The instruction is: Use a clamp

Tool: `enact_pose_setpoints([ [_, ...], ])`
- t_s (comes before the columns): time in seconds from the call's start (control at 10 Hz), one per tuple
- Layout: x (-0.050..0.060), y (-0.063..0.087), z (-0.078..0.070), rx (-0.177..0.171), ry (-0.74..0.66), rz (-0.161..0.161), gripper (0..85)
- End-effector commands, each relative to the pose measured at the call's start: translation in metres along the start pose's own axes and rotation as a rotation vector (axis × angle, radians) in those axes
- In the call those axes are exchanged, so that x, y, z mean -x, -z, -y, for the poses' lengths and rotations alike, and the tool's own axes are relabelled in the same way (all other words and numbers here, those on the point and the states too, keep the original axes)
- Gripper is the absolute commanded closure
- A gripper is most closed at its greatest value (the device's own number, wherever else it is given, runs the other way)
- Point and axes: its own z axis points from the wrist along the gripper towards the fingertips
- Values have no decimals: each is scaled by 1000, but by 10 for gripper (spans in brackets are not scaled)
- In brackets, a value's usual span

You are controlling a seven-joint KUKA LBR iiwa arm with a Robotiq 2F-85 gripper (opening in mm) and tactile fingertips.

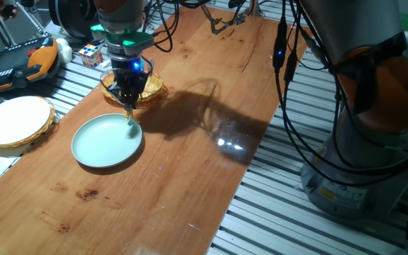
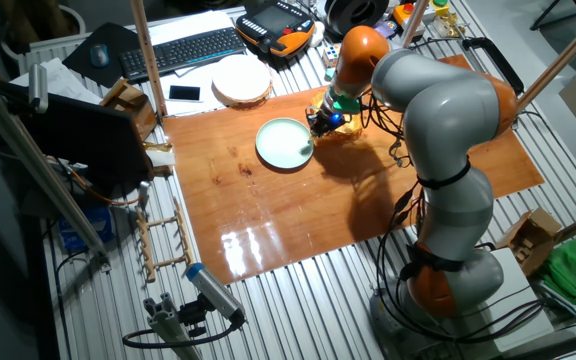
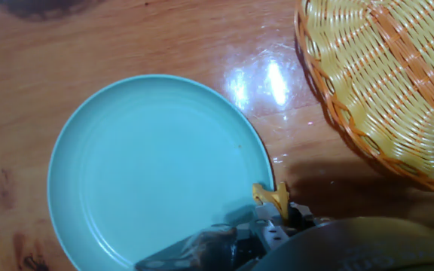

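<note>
The yellow clamp (image 3: 270, 197) is a tiny clip held in my gripper (image 3: 271, 226), its tip at the right rim of the light green plate (image 3: 149, 173). In one fixed view my gripper (image 1: 129, 112) points down over the plate's (image 1: 105, 145) far right rim, just in front of the wicker basket (image 1: 151, 88). The clamp (image 1: 130, 117) shows only as a small yellow bit under the fingers. I cannot tell whether it bites the rim. The other fixed view shows the gripper (image 2: 320, 124) between plate (image 2: 280, 145) and basket (image 2: 353, 128).
The basket (image 3: 383, 83) lies close to the right of the plate. A round white-topped wicker box (image 1: 16, 122) stands left of the plate. A Rubik's cube (image 1: 90, 54) and an orange and black teach pendant (image 1: 20, 64) lie off the wooden board's far left.
</note>
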Motion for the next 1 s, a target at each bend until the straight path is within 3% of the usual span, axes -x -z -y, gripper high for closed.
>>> enact_pose_setpoints([
  [0.0, 0, -1, 0, 0, -2, 0, 843],
  [0.9, 0, -10, 2, 11, 13, -5, 840],
])
